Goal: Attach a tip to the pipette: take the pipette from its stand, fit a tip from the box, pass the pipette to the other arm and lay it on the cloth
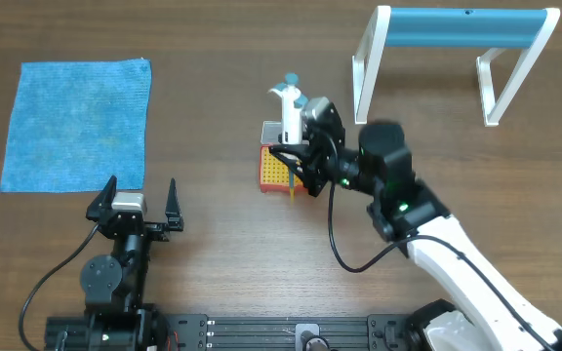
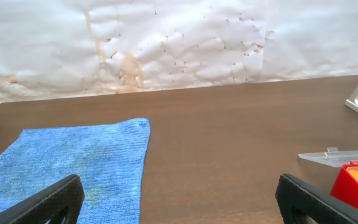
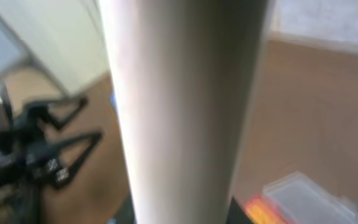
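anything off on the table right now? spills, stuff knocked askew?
Nothing stands out. The cloth lies flat, the tip box sits level with its clear lid open beside it, the stand is upright, and the right gripper holds the pipette near the box. No spill or damage visible.

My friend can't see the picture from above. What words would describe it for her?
The right arm's fingers hold a white pipette near the red tip box mid-table. The left arm's fingers sit open beside a blue cloth; the stand is top right.
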You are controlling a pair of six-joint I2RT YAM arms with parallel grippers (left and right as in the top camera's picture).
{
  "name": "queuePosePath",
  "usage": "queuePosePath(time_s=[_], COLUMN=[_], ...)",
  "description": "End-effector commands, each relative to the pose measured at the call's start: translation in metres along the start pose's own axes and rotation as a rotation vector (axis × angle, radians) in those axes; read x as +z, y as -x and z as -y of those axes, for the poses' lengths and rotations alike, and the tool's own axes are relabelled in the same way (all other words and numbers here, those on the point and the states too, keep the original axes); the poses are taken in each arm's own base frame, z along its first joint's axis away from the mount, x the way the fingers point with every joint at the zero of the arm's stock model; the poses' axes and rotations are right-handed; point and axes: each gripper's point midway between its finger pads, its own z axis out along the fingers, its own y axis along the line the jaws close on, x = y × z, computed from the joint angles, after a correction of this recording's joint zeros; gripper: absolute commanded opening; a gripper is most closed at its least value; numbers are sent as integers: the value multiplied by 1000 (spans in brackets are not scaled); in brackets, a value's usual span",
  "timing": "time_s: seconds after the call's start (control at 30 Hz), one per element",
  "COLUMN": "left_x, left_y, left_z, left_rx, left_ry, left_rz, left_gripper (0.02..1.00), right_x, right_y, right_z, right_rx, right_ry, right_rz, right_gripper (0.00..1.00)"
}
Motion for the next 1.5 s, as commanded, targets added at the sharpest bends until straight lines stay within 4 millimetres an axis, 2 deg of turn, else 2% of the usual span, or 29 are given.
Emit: queuePosePath(time_s=[0.03, 0.2, 0.33, 0.43, 0.77, 0.8, 0.87, 0.93, 1.07, 1.17, 1.27, 1.37, 1.5], left_x=[0, 0, 0, 0, 0, 0, -3, -11, -35, -38, -32, -30, -29], left_y=[-2, -2, -1, -2, -1, 0, 7, 16, 18, 16, 20, 40, 38], left_z=[-1, -1, -1, -1, -2, 3, 31, 57, 102, 107, 97, 91, 94], left_rx=[-8, -8, -8, -8, -8, -19, -162, -407, -1020, -1241, -1418, -1436, -1486], left_ry=[8, 8, 8, 8, 11, -17, -181, -351, -621, -624, -560, -585, -589], left_rz=[-4, -4, -3, -4, 0, 3, 20, 4, -256, -361, -364, -273, -319], left_gripper=[996, 996, 996, 996, 998, 996, 996, 996, 996, 996, 996, 996, 998], right_x=[-9, -11, -12, -14, -13, -13, -13, -13, -13, -13, -13, -13, -13], right_y=[19, 10, 10, 9, 7, 7, 7, 7, 7, 7, 7, 7, 7], right_z=[-20, -47, -54, -63, -68, -68, -68, -68, -68, -68, -68, -68, -68], right_rx=[61, 260, 436, 446, 476, 476, 476, 476, 475, 475, 475, 475, 475], right_ry=[29, 161, 190, 239, 247, 246, 246, 246, 246, 246, 246, 246, 246], right_rz=[-73, -134, -162, -181, -194, -194, -194, -194, -194, -194, -194, -194, -194], right_gripper=[82, 80, 82, 82, 82, 82, 82, 82, 82, 82, 82, 82, 82])
